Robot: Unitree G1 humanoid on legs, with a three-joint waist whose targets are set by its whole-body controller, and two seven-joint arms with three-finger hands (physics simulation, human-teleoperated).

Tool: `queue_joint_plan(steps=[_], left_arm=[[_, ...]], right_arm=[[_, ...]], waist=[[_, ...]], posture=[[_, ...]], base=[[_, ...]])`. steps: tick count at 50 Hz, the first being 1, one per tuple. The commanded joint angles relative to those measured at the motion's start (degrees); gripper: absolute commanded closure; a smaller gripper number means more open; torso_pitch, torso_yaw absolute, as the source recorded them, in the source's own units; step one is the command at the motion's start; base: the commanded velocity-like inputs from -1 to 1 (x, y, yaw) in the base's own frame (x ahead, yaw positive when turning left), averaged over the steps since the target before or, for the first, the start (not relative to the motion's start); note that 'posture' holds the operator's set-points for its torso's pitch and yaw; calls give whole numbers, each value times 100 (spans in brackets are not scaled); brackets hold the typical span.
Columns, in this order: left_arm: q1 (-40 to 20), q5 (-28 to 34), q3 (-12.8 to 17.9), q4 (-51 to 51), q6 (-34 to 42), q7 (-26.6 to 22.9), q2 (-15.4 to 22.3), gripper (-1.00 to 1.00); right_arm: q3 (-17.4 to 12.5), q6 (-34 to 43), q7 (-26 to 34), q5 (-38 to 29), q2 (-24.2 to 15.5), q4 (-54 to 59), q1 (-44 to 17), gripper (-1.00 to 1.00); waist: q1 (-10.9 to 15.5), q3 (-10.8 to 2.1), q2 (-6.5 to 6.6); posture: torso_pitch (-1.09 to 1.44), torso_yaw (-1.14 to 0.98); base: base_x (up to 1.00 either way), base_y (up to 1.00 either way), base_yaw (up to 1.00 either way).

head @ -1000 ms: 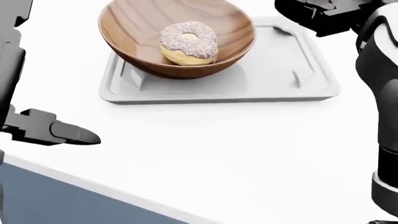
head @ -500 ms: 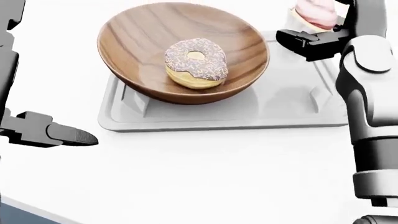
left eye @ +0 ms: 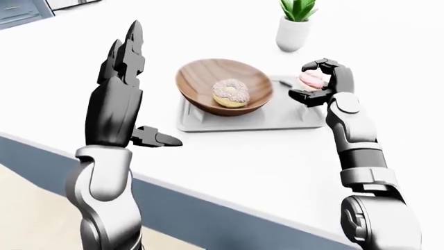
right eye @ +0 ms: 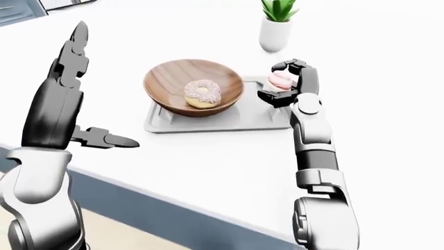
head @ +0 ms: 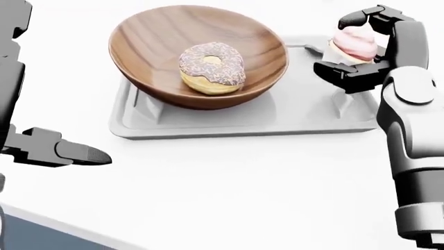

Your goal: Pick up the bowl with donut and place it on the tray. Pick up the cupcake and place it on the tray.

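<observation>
Gripping the cupcake [head: 354,44], the right hand [head: 368,49] has its fingers [head: 347,73] curled round the pink-frosted cake, holding it over the tray's [head: 208,130] right end in the head view; whether the cupcake touches the tray surface cannot be told. The bowl [head: 160,36] sits on the left part of the tray, its rim overhanging the tray's top edge in the head view. The donut [head: 212,65], pale-glazed with sprinkles, lies inside the bowl, slightly right of centre. The left hand [left eye: 128,67] is raised upright at the left of the left-eye view, well apart from the tray, fingers extended and close together, thumb [left eye: 156,138] pointing right; it holds nothing. The tray rests on a white counter [head: 243,192]. A potted plant [left eye: 295,23] in a white pot stands above the tray in the left-eye view, apart from it.
</observation>
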Motion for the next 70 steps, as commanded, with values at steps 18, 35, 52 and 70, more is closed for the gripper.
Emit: queue_joint_plan(steps=[18,35,52,70], left_arm=[[75,-132,88,-105,-259,235,37,-100],[274,-197,67,-29,-425,389,-6,-100],[255,-177,98,-161,-321,302,11,-100],[227,-185,128,-221,-257,263,47,-100]], right_arm=[[75,-775,-71,-38,44,633,-746,100],[146,-1519,-246,-108,160,1847,-1220,100],[129,-1514,-234,-71,111,1866,-1183,16],[101,-1457,-219,-26,45,1771,-1116,-80]], waist=[[-62,-219,51],[-76,-263,80],[-37,-253,55],[-14,-218,25]], posture=[[0,0],[0,0],[0,0],[0,0]], base=[[0,0,0],[0,0,0],[0,0,0],[0,0,0]])
